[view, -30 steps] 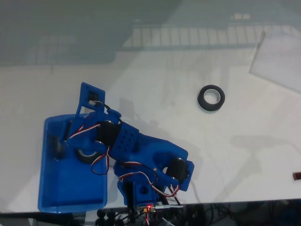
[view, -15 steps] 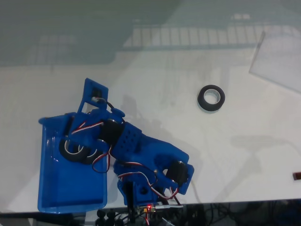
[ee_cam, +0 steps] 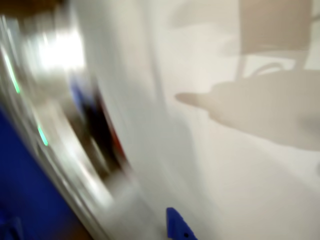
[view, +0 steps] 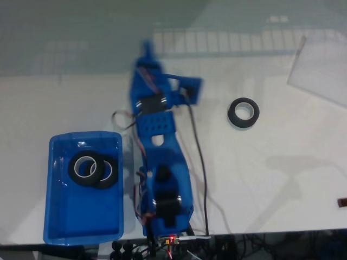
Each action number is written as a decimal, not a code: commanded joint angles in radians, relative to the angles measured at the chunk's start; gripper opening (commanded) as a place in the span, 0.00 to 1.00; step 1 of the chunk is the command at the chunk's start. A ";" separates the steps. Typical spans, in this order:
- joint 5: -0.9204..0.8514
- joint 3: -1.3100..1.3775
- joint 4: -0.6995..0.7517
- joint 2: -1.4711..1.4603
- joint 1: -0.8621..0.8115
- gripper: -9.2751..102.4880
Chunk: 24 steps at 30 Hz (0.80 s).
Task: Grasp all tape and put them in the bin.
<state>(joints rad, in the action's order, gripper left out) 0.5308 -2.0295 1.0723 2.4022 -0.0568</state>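
1. Fixed view: the arm (view: 160, 157) has swung away from over the bin (view: 59, 216) within the last second and now stretches toward the far side of the table (view: 282, 184), motion-blurred at its far end.
2. Two tape rolls lie in the bin's far half, overlapping: one (view: 83, 168) to the left, the other (view: 108, 172) partly under it on the right. Half a second ago the arm was over them; they are now released and uncovered.
3. The third roll (view: 243, 112) sits flat on the table, right of the arm's far end and well apart from the bin, unmoved over the last second.
4. The gripper (view: 187, 89) is a blue smear near the arm's far end; whether its fingers are spread or pressed together cannot be told. Nothing appears carried.
5. Wrist view: heavy streaking, so the camera is swinging fast; a small blue tip (ee_cam: 177, 227) shows at the bottom edge over pale table.
6. Judgement: two of three rolls delivered; arm looks in transit toward the last one. Next it needs to align over that ring before descending.
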 commanded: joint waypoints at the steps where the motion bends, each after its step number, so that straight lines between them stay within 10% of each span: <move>1: 0.149 0.054 -0.032 -0.064 -0.212 0.42; 24: 0.241 0.083 -0.229 -0.617 -0.627 0.37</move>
<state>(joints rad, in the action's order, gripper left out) 0.7609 -1.9988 0.8529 1.7917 -0.6688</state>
